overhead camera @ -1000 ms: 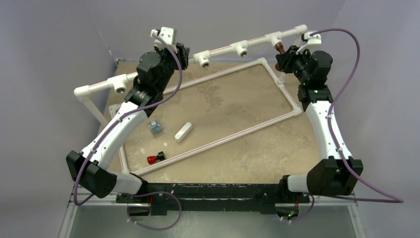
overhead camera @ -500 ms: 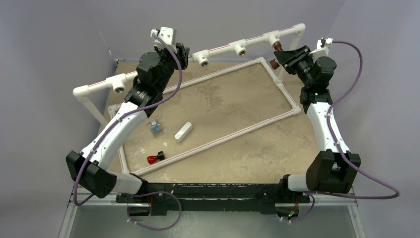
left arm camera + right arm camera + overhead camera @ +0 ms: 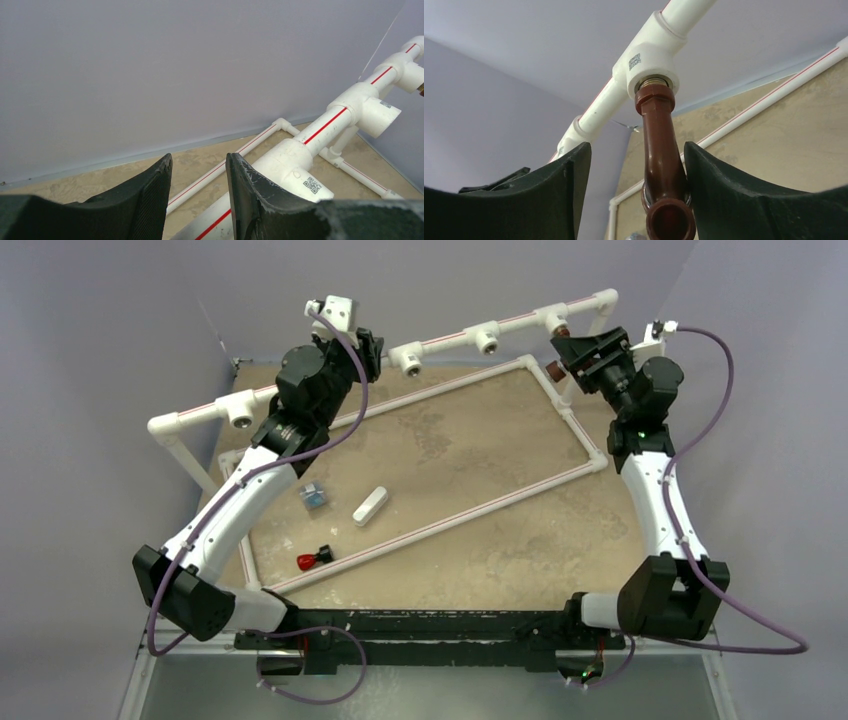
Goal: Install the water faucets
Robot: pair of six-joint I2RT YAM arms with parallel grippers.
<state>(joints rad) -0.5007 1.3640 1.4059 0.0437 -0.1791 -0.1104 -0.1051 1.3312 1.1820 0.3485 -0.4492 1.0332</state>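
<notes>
Upper right: the right gripper (image 3: pixel 635 146) stands open around the faucet (image 3: pixel 661 145), which is threaded into its tee (image 3: pixel 649 57), likely to re-grip. The left gripper (image 3: pixel 197 157) straddles the pipe (image 3: pixel 292 152), perhaps bracing it; I cannot tell if it grips.

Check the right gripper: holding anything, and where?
Nothing held. The right gripper stands open astride the body of the reddish-brown metal faucet, screwed into the white pipe tee.

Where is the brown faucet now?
Right wrist view: the brown faucet sits in the white tee fitting near the raised pipe's right end, between the right gripper's parted fingers.
</notes>
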